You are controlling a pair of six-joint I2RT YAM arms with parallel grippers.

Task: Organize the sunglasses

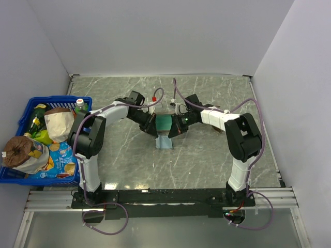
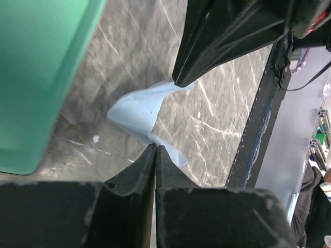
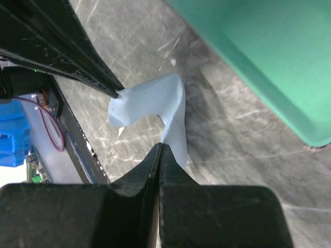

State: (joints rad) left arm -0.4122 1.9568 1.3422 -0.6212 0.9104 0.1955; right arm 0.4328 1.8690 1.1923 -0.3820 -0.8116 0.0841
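Both arms reach inward | end effectors pinch cloth (image 1: pixel 164 140) corners

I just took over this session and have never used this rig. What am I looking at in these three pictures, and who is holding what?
Two robot arms are bolted at a table's near edge. The overhead picture looks down on both; the other two come from cameras on each wrist. The left gripper and right gripper are each shut on a corner of a light blue cloth, stretched between them. Beside it lies an open case with teal lining. A blue basket of groceries sits far left. The sunglasses lie on the table, partly hidden by the right arm.
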